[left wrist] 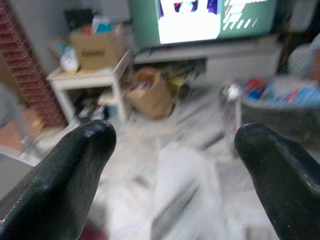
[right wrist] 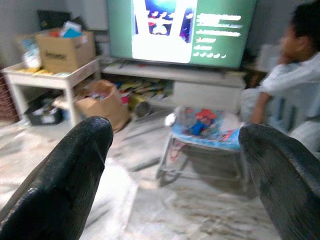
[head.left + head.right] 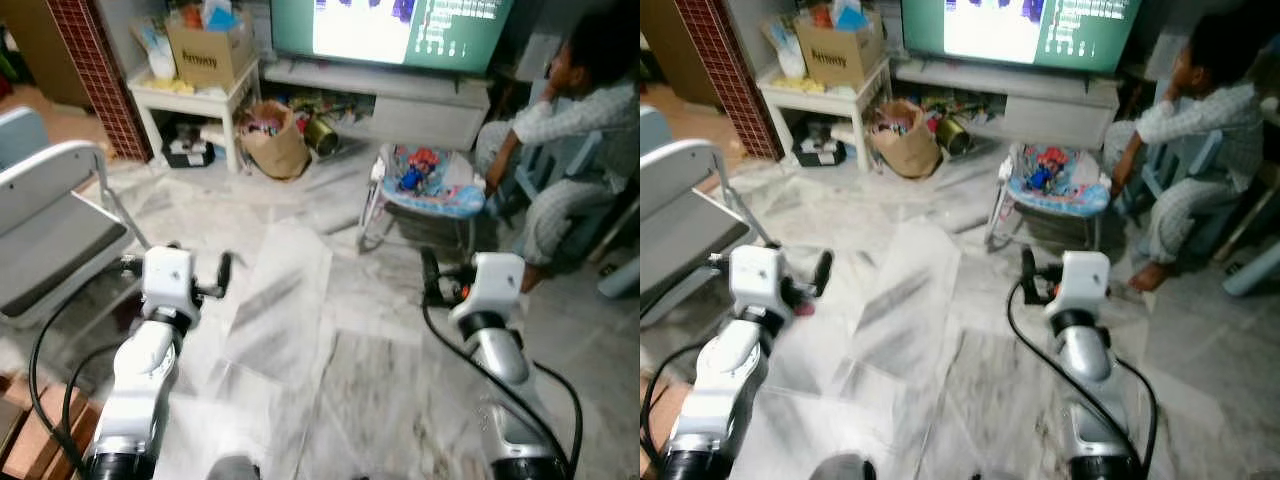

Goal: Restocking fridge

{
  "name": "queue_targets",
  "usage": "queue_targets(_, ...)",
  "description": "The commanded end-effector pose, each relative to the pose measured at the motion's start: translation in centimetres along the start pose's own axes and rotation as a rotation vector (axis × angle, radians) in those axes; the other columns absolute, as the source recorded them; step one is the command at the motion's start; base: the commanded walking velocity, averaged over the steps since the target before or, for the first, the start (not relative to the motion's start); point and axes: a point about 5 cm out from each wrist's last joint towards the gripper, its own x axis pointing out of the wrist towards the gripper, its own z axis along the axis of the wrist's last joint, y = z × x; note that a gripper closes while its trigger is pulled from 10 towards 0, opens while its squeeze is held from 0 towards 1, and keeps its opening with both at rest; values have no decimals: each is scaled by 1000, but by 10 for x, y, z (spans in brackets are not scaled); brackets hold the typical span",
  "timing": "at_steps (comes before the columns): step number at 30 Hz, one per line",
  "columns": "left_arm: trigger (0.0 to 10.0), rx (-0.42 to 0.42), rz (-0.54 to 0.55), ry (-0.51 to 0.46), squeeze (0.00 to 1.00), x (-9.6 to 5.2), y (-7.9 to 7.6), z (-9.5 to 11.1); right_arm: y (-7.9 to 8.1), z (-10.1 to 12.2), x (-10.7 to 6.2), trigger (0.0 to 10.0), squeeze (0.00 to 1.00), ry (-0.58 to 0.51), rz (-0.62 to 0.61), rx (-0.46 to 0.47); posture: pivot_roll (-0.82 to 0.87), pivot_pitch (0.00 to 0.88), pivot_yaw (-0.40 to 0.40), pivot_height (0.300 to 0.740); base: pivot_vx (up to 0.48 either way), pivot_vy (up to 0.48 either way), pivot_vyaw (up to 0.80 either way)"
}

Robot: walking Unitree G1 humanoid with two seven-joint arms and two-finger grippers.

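Observation:
I stand in a living room on a pale marble floor. My left gripper is held out low in front of me, open, with nothing between its two black fingers. My right gripper is held out at the same height on the other side, also open and empty. Both point toward the far side of the room. In the left eye view the silver arms reach forward from the bottom edge, the left arm near the chair and the right arm near the bouncer.
A grey chair stands close at my left. Ahead are a white side table with a cardboard box, a brown paper bag, a TV and a baby bouncer. A person sits at the right.

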Motion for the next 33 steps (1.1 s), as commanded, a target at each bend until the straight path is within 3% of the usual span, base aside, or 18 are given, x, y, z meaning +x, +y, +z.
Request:
queue_targets(1,10000,2,53,53,0,-6,9,-12,-9,-10,-4,10000,0,41,-53,3,68,0,-2,740,0,0,0)
queue_targets(4,10000,17,86,62,0,-10,19,-15,-12,-10,-4,10000,0,52,-55,-15,70,0,-4,740,0,0,0)
queue_targets(9,10000,12,93,89,0,-4,34,-8,-9,-14,-10,10000,0,82,-6,-9,93,12,-1,740,0,0,0)
queue_targets(11,10000,66,119,112,0,-4,39,-8,-8,-20,-15,10000,0,95,-3,-2,95,21,11,740,0,0,0)
queue_targets(18,10000,69,115,83,0,-2,33,-3,-4,-22,-14,10000,0,80,6,-33,95,29,33,740,0,0,0)
queue_targets(21,10000,60,99,57,0,2,24,1,-4,-19,-10,10000,0,69,7,-37,91,35,23,740,0,0,800)
queue_targets(30,10000,42,95,100,0,-13,12,-8,-6,-29,-18,10000,0,121,-15,-13,99,41,9,740,0,0,800)
queue_targets(33,10000,51,85,105,0,-15,10,-9,-5,-31,-21,10000,0,130,-14,-2,99,40,6,740,0,0,0)
